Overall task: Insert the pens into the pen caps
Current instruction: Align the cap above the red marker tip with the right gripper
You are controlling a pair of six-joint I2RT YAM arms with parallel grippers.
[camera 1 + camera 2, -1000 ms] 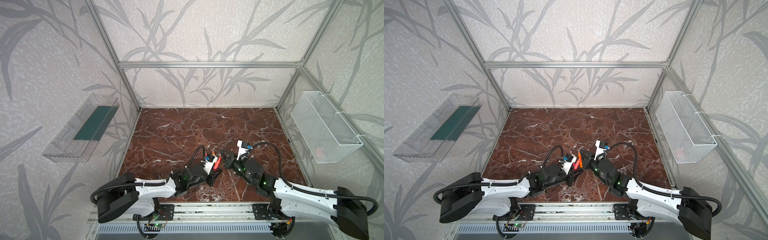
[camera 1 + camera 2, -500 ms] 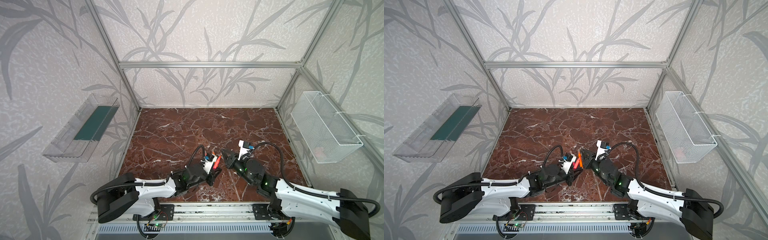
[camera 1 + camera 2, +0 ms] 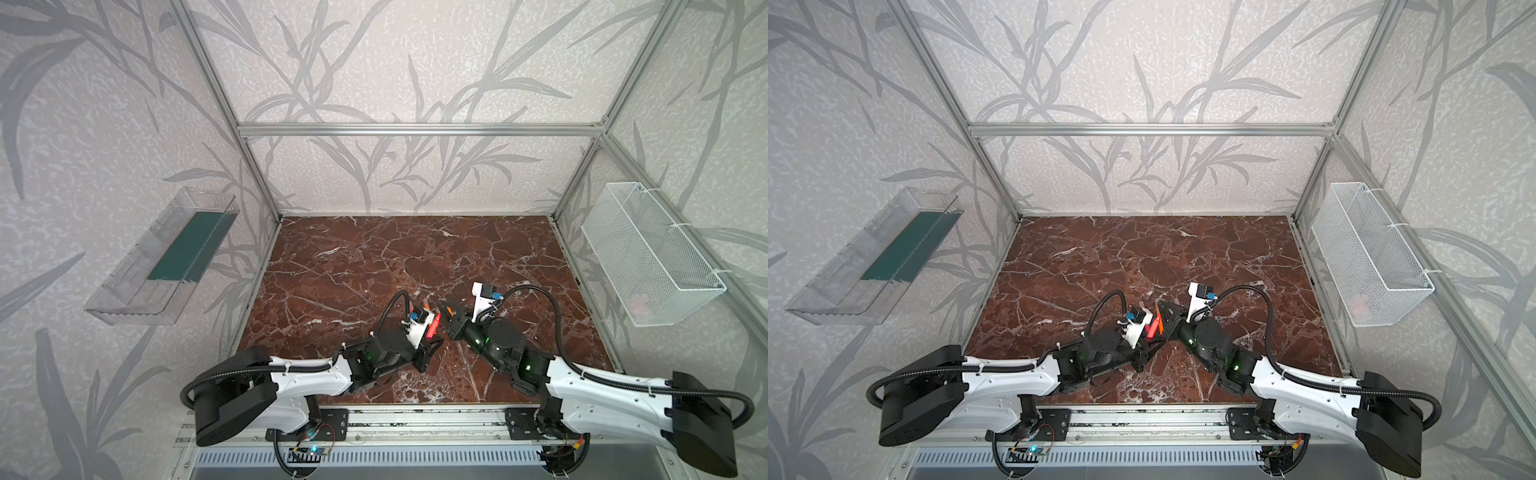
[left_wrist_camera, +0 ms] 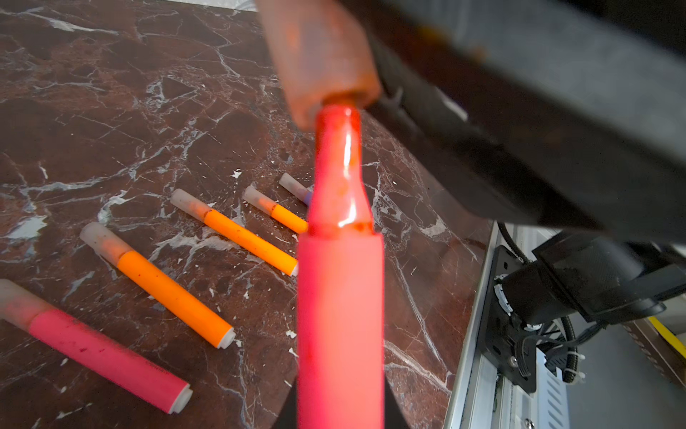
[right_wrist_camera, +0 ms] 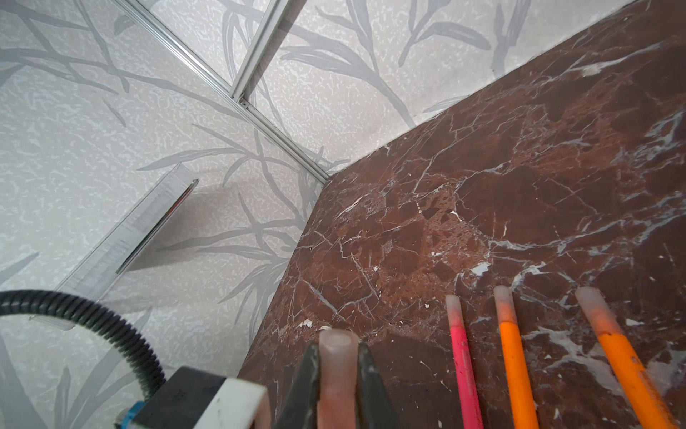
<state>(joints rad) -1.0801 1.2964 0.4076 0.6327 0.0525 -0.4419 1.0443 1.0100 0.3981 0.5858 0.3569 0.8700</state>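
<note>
My left tool (image 3: 431, 343) is clenched on a slim red-pink marker pen (image 4: 339, 315), its tip inside the mouth of a translucent pinkish-beige cap (image 4: 319, 55) pinched by my right tool (image 5: 338, 358). Beyond them, five capped pens (image 4: 170, 293) lie on the brown marble worktop (image 3: 374, 257).

The tabletop (image 3: 374, 257) is showing white-veined red-brown marble; the walls (image 3: 415, 62) are wearing grey leaves on cream; the raised pen (image 4: 339, 315) is glowing red-pink; the cap (image 4: 319, 55) is looking pinkish-beige; three lying pens (image 4: 170, 293) are showing orange.
</note>
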